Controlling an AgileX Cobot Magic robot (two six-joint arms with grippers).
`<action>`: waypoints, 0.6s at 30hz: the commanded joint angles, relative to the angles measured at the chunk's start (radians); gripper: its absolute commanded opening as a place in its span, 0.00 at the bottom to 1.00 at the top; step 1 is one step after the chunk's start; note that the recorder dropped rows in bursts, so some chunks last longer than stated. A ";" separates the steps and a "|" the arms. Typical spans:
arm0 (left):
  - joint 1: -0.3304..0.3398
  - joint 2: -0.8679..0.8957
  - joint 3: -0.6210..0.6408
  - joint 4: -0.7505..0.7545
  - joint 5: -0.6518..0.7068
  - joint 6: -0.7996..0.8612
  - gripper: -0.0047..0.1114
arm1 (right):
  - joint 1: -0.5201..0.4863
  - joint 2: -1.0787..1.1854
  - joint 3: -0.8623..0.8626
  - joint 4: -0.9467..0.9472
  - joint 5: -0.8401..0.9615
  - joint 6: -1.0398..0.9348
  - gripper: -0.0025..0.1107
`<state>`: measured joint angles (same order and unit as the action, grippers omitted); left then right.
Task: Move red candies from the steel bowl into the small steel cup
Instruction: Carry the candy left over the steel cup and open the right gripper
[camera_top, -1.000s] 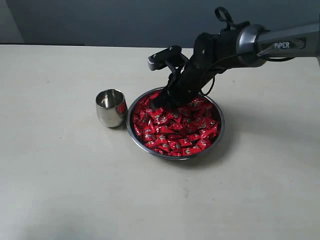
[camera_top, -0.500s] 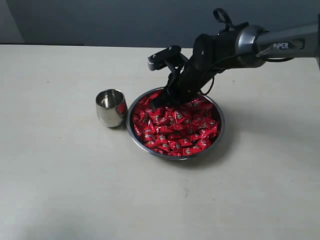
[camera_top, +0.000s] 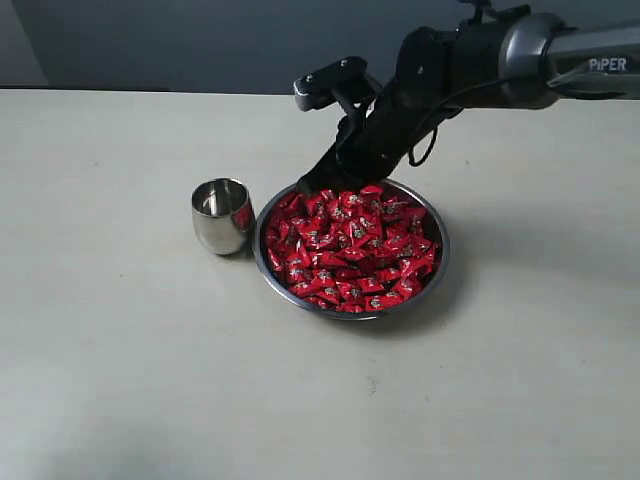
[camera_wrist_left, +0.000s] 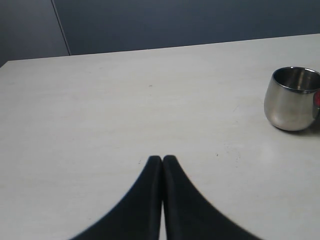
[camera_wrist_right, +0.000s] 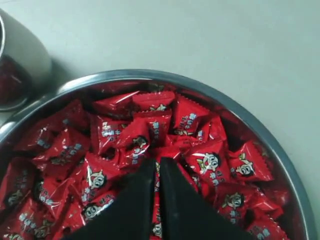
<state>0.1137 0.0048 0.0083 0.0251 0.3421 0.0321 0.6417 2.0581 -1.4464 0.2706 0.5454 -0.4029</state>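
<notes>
Left gripper (camera_wrist_left: 162, 161): jaws pressed together with nothing between them. It is over bare table (camera_wrist_left: 90, 115), on the cup's side of the steel bowl and well away from it, and it is out of the exterior view.

Small steel cup (camera_top: 222, 215): stands upright with its mouth up, just beside the steel bowl's left rim. Whether it touches the rim cannot be told. Its wall mirrors red, and nothing can be made out inside it.

Right gripper (camera_top: 308, 184): hangs above the steel bowl's far-left rim, with the fingertips pointing down and left. In the wrist view the right gripper (camera_wrist_right: 156, 167) shows only a thin slit between its jaws. Red shows in that slit, but whether a sweet is nipped there or only seen through it cannot be told.

Steel bowl (camera_top: 441, 262): sits on the table to the right of the cup and is the landmark for every line here.

Red candies (camera_top: 350, 245): heaped to the rim of the steel bowl, directly below and to the right of the right jaws. None lie outside the bowl.

Relation that counts: from the right jaws the cup's mouth lies to the left and toward the camera, just past the bowl's left rim. That is likely a short carry and then a release from straight above.

Nearer arm: the right, by my judgement.
</notes>
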 joint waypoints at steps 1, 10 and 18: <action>-0.005 -0.005 -0.008 0.002 -0.005 -0.003 0.04 | -0.001 0.034 -0.004 -0.010 -0.006 0.002 0.33; -0.005 -0.005 -0.008 0.002 -0.005 -0.003 0.04 | -0.001 0.113 -0.004 -0.018 -0.048 0.002 0.44; -0.005 -0.005 -0.008 0.002 -0.005 -0.003 0.04 | -0.001 0.128 -0.004 -0.026 -0.078 0.002 0.02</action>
<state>0.1137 0.0048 0.0083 0.0251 0.3421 0.0321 0.6417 2.1832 -1.4464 0.2556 0.4735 -0.3993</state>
